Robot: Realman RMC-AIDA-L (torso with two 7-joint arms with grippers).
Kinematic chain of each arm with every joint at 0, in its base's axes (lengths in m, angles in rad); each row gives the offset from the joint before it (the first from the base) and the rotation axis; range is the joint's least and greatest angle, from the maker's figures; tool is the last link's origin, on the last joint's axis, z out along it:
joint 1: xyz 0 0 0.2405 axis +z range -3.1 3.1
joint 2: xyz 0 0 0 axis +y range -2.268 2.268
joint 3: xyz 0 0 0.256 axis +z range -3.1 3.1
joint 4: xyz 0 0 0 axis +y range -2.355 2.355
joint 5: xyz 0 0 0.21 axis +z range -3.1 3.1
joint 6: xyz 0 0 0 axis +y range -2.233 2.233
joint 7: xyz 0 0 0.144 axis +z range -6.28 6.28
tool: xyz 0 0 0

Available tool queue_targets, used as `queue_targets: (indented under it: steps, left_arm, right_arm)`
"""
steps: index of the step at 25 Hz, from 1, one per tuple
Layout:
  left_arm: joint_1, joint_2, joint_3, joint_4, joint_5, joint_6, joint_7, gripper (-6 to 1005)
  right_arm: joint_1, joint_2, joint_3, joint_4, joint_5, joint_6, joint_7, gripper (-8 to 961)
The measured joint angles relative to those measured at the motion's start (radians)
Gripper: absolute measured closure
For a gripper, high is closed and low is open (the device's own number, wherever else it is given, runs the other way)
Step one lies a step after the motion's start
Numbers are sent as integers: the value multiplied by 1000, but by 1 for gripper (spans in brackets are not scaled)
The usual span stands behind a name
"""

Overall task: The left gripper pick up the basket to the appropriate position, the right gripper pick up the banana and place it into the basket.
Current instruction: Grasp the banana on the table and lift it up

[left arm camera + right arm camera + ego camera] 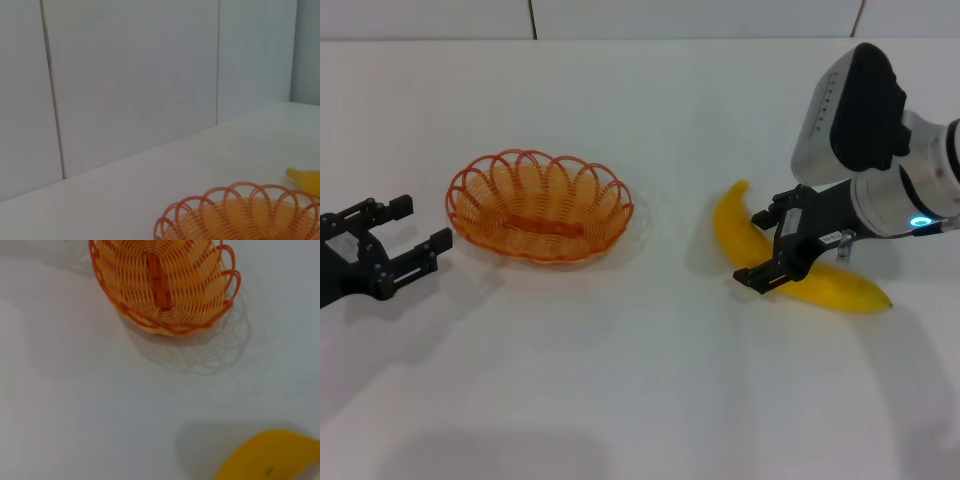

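The orange wire basket (492,192) stands on the white table left of centre; it also shows in the left wrist view (235,216) and the right wrist view (165,290). It holds nothing. My left gripper (420,226) is open and empty, a short way left of the basket and apart from it. The yellow banana (832,286) lies on the table at the right, and its end shows in the right wrist view (270,458). My right gripper (757,248) is low over the banana's middle, with its open fingers standing on either side of it.
The white table (650,380) stretches wide in front of and behind the objects. A pale panelled wall (130,75) rises behind the table's far edge.
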Motion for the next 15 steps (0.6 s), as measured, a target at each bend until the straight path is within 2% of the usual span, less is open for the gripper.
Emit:
queue_targets:
  steps: [15]
  left_arm:
    - [-2, -2, -2, 0, 0, 0, 1, 318]
  right_arm:
    - [9, 0, 2, 17, -18, 11, 12, 126]
